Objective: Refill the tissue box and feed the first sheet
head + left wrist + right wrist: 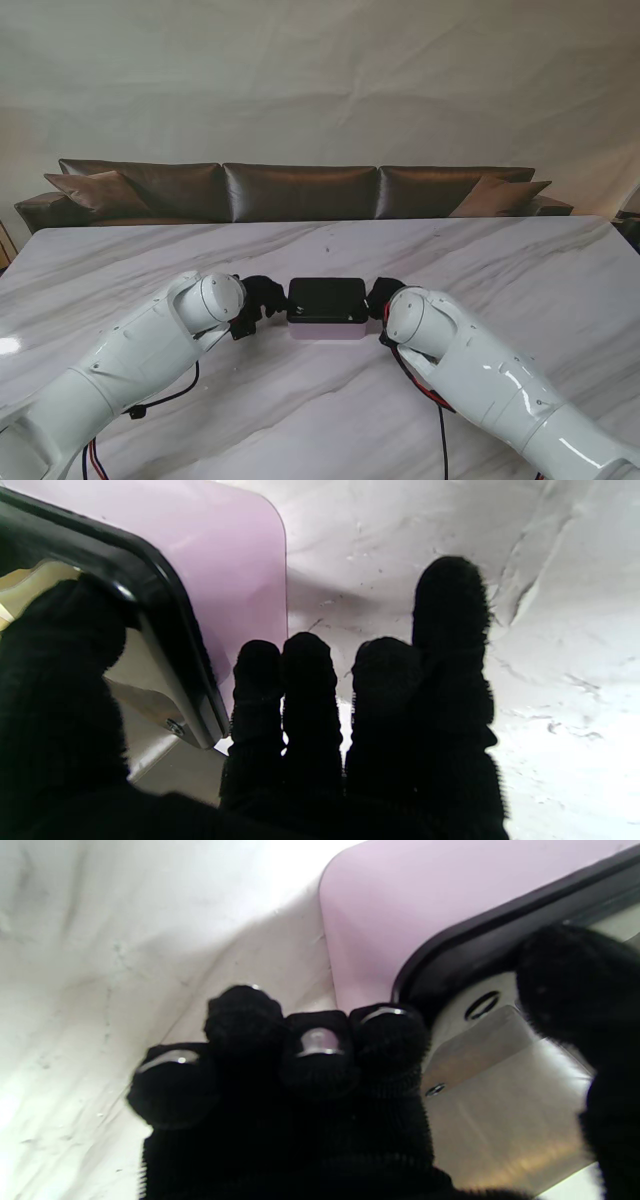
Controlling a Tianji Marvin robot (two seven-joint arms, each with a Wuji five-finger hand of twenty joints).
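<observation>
Each black-gloved robot hand, left and right, grips an end of the black-lidded pink plastic tissue box on the marble desk; refilling looks barely begun, no sheet fed.

Our white right forearm hides part of the right black-gloved hand in the stand view. Both wrist views crop the pale pink tissue box with its black lid, so we cannot see its opening.
</observation>
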